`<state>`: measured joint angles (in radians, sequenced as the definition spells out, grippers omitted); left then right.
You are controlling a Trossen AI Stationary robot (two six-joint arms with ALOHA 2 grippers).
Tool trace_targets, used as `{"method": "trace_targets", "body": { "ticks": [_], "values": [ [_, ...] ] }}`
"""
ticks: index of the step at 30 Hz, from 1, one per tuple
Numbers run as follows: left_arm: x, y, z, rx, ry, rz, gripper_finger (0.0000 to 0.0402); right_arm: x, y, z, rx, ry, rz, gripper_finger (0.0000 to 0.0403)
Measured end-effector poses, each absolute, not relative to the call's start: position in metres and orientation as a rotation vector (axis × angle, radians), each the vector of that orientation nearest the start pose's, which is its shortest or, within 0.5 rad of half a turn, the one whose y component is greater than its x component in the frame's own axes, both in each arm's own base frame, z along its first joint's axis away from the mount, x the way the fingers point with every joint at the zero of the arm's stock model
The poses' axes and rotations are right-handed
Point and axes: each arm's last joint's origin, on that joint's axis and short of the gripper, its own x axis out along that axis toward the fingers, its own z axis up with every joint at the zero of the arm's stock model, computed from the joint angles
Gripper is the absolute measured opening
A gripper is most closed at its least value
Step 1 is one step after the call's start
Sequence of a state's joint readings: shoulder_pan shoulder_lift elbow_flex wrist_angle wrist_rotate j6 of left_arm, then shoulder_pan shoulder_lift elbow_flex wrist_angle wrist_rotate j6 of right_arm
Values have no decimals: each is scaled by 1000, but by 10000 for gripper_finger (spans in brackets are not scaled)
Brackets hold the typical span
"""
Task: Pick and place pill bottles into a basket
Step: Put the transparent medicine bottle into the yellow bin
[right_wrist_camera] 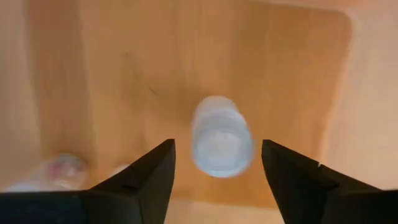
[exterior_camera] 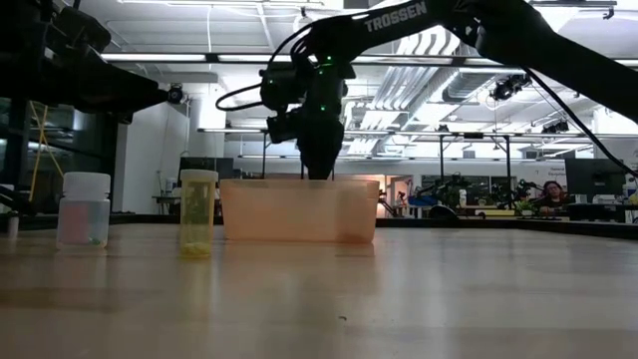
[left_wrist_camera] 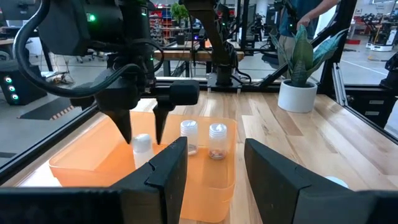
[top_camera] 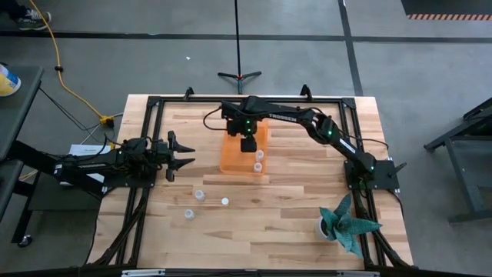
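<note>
The orange basket [top_camera: 234, 158] stands at the table's far middle; it also shows in the low view [exterior_camera: 299, 209]. My right gripper [top_camera: 247, 145] hangs open over it, pointing down. Its fingers [left_wrist_camera: 126, 127] stand on either side of a white-capped pill bottle [right_wrist_camera: 221, 137] without touching it. This bottle stands upright on the basket's floor [left_wrist_camera: 142, 150]. Two more bottles [left_wrist_camera: 188, 135] [left_wrist_camera: 217, 140] stand in the basket. Three bottles [top_camera: 199, 195] [top_camera: 224, 201] [top_camera: 188, 214] stand on the table nearer the front. My left gripper [top_camera: 181, 154] waits open, left of the basket.
A white pot with a teal plant [top_camera: 338, 223] stands at the table's near right corner. A black frame [top_camera: 154, 108] runs along the table's edges. Bare wood lies between the basket and the loose bottles. A person [left_wrist_camera: 305, 18] stands beyond the table.
</note>
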<state>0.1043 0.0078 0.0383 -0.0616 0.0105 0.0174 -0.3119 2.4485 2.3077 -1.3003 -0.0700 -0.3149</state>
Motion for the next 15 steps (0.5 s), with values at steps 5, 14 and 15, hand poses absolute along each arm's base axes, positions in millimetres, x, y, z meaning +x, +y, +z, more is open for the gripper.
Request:
{"method": "trace_targets", "body": {
  "ticks": [5,14,15],
  "values": [
    [95,10,170,16,32,94,193,452,-148,245,-29,1344,-10,220],
    [95,10,170,16,32,97,193,405,-134,358,-15,1038,-10,180],
    [95,10,170,16,32,97,193,402,-128,368,-31,1005,-7,173]
  ]
}}
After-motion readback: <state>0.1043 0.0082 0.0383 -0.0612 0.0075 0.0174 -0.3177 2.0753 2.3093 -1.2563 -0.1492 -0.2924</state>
